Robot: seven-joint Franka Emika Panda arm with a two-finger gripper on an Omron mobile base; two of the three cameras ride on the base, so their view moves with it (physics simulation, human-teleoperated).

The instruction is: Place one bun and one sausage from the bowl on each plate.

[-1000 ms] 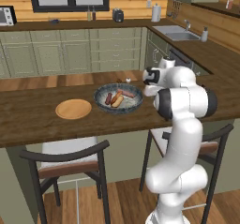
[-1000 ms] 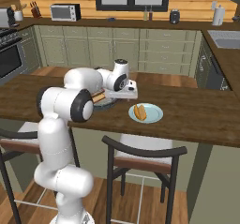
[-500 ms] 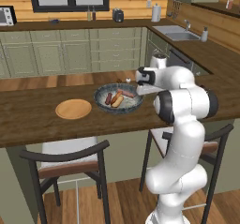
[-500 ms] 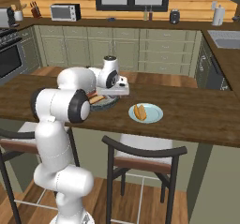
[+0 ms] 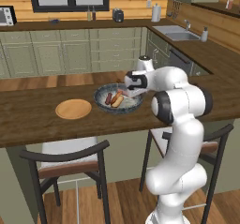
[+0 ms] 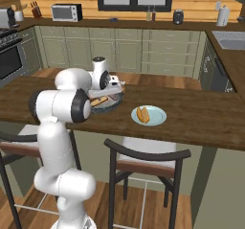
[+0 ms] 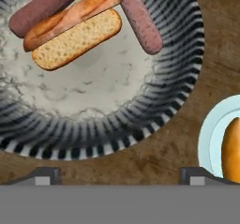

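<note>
The dark patterned bowl [image 7: 178, 78] holds one bun [image 7: 77, 33] and two sausages [image 7: 47, 5] [image 7: 138, 19]. My gripper [image 7: 120, 176] hangs open over the bowl's near rim with nothing between its fingers. In the left base view the gripper [image 5: 130, 91] is above the right side of the bowl [image 5: 105, 108]. The tan wooden plate [image 5: 73, 109] lies bare to the bowl's left. The pale blue-green plate [image 6: 158, 113] sits right of the bowl [image 6: 112, 106] and carries a bun [image 6: 142, 114]. That plate [image 7: 206, 134] and its bun [image 7: 232, 148] show at the right edge of the hand view.
Bowl and plates sit on a long wooden counter [image 5: 28, 124]. Two stools [image 5: 65, 160] [image 6: 143, 158] stand at its near edge. Cabinets, a sink [image 5: 180, 33] and a microwave [image 6: 66, 12] line the far walls.
The arm has swung from the pale plate's side toward the bowl, and the gripper now hangs over the bowl. It stayed open throughout.
</note>
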